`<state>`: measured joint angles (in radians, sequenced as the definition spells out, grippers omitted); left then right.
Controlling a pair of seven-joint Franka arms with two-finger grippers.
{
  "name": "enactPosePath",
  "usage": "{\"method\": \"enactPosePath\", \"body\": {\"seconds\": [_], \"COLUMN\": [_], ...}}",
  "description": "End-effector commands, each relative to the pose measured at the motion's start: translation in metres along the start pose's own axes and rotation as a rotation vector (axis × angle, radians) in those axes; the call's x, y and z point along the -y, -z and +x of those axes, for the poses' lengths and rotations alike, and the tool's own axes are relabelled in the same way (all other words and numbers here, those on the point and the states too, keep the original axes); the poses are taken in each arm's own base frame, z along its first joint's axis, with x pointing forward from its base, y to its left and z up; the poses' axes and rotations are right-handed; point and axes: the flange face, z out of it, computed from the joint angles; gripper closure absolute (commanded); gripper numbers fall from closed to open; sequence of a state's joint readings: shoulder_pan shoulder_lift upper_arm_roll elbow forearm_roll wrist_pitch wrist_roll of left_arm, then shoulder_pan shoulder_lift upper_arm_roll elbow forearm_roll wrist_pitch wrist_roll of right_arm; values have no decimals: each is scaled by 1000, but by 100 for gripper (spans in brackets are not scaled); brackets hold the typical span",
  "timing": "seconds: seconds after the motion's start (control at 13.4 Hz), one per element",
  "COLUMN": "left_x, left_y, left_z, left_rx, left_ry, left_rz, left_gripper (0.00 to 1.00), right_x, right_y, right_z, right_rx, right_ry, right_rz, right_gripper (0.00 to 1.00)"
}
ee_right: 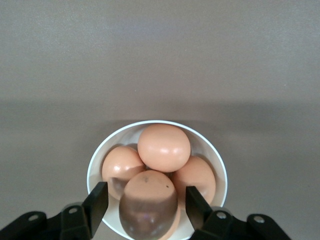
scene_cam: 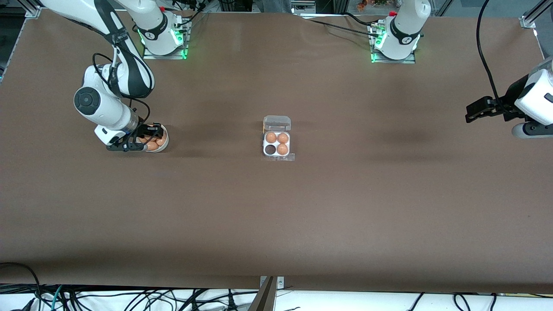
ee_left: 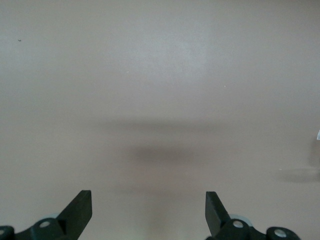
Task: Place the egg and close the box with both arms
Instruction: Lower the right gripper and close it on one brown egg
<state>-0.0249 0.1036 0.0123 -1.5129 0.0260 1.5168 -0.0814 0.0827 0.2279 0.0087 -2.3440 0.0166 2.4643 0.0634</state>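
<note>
Right wrist view shows me the right gripper (ee_right: 145, 200) down in the bowl (ee_right: 102, 155), fingers either side of one egg (ee_right: 148, 202); whether they grip it I cannot tell. At the front view's centre, the box (scene_cam: 277, 143) lies open with one cell empty. The left gripper (ee_left: 148, 210) waits wide open, empty, over bare table (ee_left: 160, 75).

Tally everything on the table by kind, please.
Brown eggs in the round white bowl: 5
Brown eggs in the small clear-plastic four-cell egg box: 3
White bowls: 1
Egg boxes: 1
Total: 10
</note>
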Motion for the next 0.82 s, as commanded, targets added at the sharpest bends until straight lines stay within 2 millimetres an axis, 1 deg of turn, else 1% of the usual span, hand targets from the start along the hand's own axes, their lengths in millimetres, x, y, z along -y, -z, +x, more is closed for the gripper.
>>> {"method": "enactPosePath", "body": {"seconds": [0.0,0.07,0.15,0.3,0.6,0.67,0.75], "left_x": [1,0,-1,-1,-1,-1,-1], "left_y": [2,0,1,1,0,0,-1], "left_z": [3,5,5,5,5,5,5], "left_rx": [3,8,6,6,8,8,9], "left_ry": [-6,-6,-7,-7,-9,-9,-9], "left_rz": [-3,-3,-3,-3,-3,-3,-2], "left_gripper": [0,0,0,0,0,0,0], "right_x": [1,1,1,1,2,2,2], "right_y": [-7,-7,-8,-11,-10,-8,-8], "right_z": [-5,-4,-4,-5,-3,-3,-2], "right_rx": [4,4,6,12,9,7,6], "right_ry": [19,19,19,23,38,38,40], "right_rz": [-6,-6,-6,-8,-8,-7,-8], "right_gripper": [51,51,56,58,74,76,80]}}
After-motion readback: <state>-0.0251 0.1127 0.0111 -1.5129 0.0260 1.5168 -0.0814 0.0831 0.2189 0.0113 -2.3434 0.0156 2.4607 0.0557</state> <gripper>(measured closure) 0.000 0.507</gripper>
